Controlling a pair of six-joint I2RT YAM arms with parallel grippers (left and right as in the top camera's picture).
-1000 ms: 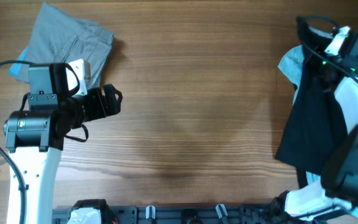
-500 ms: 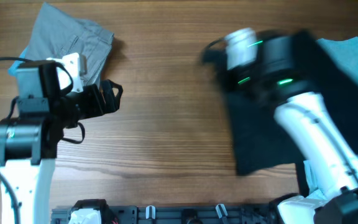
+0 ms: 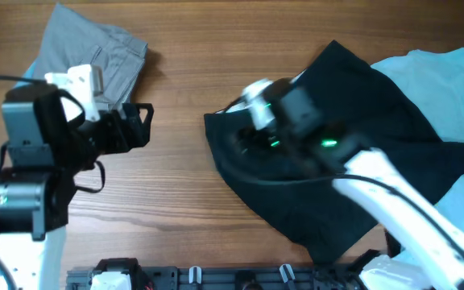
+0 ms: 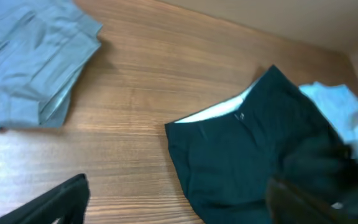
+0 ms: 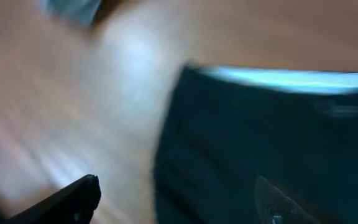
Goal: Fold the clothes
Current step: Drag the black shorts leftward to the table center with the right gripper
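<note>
My right claw (image 5: 176,198) hovered spread and empty over the black trousers (image 3: 361,97), laid mid-surface (image 3: 240,48) with room to fold, while my left claw (image 3: 145,125), likewise released, waited beside the grey trousers (image 3: 95,48).

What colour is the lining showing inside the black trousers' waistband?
Pale, almost white: the lining edges the black trousers. Left wrist view shows it best.

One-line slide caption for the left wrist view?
Black trousers lie on the wooden table, pale waistband lining showing; grey trousers upper left, light blue T-shirt right.
</note>
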